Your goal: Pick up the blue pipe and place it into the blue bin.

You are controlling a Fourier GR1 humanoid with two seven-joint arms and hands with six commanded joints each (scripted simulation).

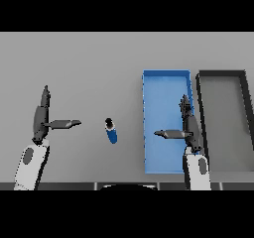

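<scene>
On the grey table, the pipe lies between the open left hand and the blue bin; the open right hand hangs over the bin, beside a dark bin.

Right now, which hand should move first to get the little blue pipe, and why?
Probably the right hand should slide left toward the blue pipe. The pipe lies on the grey table between the two hands, untouched, and both hands are open. The right hand hovers over the blue bin, so it would have a short trip back. The left hand could reach it too.
</scene>
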